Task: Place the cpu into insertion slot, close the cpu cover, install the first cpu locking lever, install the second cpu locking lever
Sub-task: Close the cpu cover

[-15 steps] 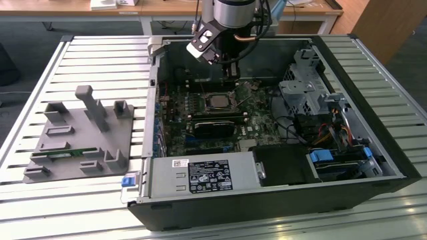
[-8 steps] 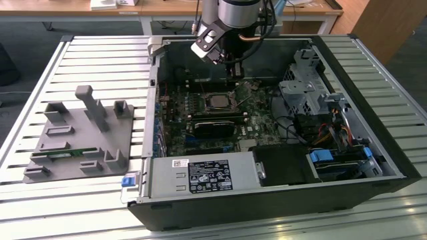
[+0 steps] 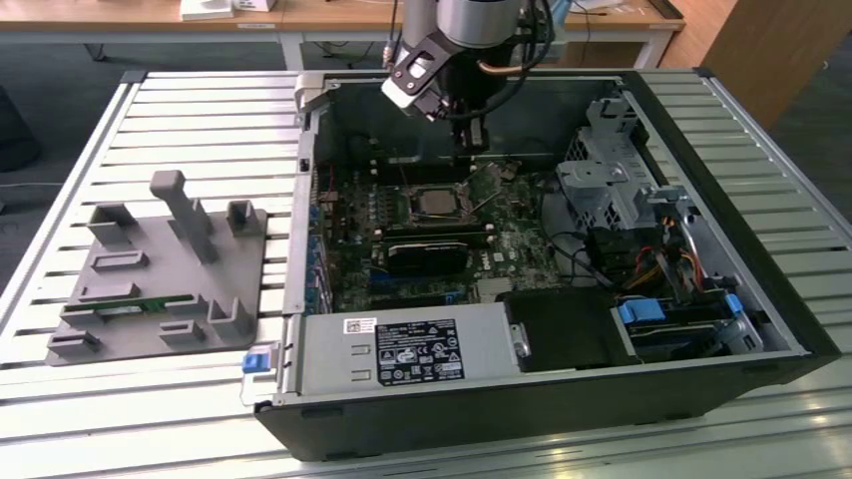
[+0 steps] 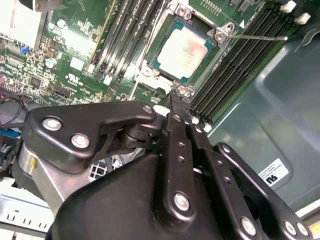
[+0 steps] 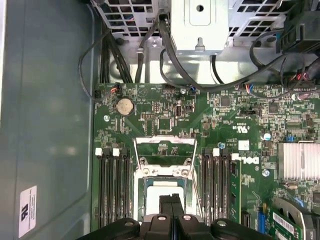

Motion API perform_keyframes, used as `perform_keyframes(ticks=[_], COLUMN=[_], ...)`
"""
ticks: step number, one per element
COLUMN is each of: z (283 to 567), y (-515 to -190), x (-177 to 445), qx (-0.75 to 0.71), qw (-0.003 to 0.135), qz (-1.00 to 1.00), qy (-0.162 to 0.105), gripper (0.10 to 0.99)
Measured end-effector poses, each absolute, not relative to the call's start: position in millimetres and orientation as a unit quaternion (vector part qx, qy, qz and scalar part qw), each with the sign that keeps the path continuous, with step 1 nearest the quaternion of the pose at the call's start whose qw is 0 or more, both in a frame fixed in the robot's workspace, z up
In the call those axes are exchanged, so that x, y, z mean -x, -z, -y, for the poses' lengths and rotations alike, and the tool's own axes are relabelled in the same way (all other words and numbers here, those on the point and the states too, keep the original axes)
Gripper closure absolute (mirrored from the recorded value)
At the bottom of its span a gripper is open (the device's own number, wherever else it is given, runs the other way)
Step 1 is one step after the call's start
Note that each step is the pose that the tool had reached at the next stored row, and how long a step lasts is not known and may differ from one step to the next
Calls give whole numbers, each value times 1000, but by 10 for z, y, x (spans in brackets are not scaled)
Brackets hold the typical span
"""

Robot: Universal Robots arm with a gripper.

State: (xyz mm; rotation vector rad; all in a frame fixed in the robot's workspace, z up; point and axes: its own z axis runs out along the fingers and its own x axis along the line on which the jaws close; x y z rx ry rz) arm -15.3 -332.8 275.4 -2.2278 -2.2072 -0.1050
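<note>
The cpu (image 4: 187,46) lies seated in its socket mid-motherboard (image 5: 150,105); the cpu cover (image 5: 165,140) stands swung open just beyond it. The gripper (image 4: 176,97) hovers over the socket's edge, its 2 fingers pressed together, empty. The cover looks thin, stiff and light (best pushed at its free edge, I judge); memory slots (image 5: 112,185) flank both sides; a thin locking lever (image 4: 257,37) juts out alongside.

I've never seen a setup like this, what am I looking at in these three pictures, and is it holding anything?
It is a robot arm whose gripper reaches into an open computer case on a slatted table. One camera watches from outside; two ride near the wrist. The cpu sits in its socket, and the cpu cover stands open. The gripper hangs close above, fingers together, holding nothing. A grey parts tray lies on the exterior view's left.
</note>
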Motion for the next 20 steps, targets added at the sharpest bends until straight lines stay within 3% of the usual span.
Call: perform_keyframes(ticks=[20], z=[3327], y=[-2752], x=[-85], qx=[710], qw=[2], qz=[703], qy=[33], gripper=[980])
